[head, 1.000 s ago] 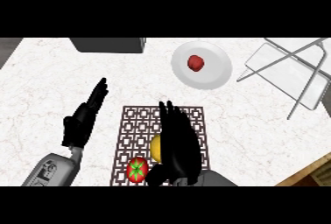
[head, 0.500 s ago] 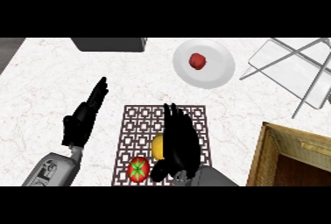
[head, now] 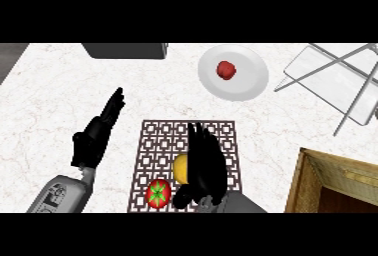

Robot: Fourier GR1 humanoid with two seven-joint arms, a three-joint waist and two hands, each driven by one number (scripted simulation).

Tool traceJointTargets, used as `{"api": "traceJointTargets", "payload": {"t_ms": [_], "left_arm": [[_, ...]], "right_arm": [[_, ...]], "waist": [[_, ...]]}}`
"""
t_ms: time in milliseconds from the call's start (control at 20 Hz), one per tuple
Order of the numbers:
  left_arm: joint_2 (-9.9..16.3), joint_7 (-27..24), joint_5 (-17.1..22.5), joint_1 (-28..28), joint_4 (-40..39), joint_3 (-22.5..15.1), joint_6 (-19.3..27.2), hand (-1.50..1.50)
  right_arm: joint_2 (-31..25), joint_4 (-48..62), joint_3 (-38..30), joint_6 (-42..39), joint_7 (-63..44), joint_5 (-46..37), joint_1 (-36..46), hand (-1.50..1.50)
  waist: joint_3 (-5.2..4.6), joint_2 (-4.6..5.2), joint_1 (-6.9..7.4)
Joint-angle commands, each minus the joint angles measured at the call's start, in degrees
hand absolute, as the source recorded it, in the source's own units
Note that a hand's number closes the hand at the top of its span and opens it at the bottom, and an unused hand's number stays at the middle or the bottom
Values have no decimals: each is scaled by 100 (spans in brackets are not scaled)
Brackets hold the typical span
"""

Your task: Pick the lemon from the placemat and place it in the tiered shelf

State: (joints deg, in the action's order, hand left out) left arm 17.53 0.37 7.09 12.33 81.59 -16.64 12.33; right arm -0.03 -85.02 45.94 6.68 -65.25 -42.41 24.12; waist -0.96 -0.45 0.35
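Note:
A yellow lemon (head: 179, 168) lies on the patterned placemat (head: 159, 145), half hidden by my right hand (head: 207, 167). That hand lies over the lemon's right side with its fingers straight, pointing away from me. A red tomato (head: 159, 193) with a green star top sits on the mat just in front of the lemon. The tiered shelf (head: 336, 75), a wire frame with pale panels, stands at the far right. My left hand (head: 97, 134) rests open on the counter left of the mat.
A white plate (head: 247, 80) holding a small red fruit (head: 226, 69) sits beyond the mat. A dark grey box (head: 125, 50) is at the far edge. A wooden crate (head: 336, 182) fills the near right corner.
The view has shifted, bringing the wooden crate into the near right corner. My right hand has stayed over the lemon's right side; the left hand has not moved.

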Motion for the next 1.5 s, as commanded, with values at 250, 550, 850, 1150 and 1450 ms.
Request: {"api": "traceJointTargets", "payload": {"t_ms": [250, 550, 850, 1150, 1450], "left_arm": [[-327, -128, -242, -109, -124, 0, 80, 0], [-189, -162, -149, -135, -117, 250, -200, 0], [-206, -128, -187, -70, -203, 435, -321, 0], [-257, -113, -328, -111, -150, 438, -395, 0], [-297, 57, -399, -48, 9, 319, -243, 0]], "right_arm": [[3, 492, 122, 378, -403, 240, -78, -150], [3, 627, 736, 341, -464, 301, -117, 150], [-54, 575, 582, 209, -54, -295, -345, 150], [2, 1027, 351, 668, 205, -174, 171, 150], [-89, 1871, -2140, 914, -1046, -446, 1273, 150]], "waist": [[95, 48, -2], [94, 41, 25], [95, 35, -43], [95, 51, 8], [84, 100, 15]]}}
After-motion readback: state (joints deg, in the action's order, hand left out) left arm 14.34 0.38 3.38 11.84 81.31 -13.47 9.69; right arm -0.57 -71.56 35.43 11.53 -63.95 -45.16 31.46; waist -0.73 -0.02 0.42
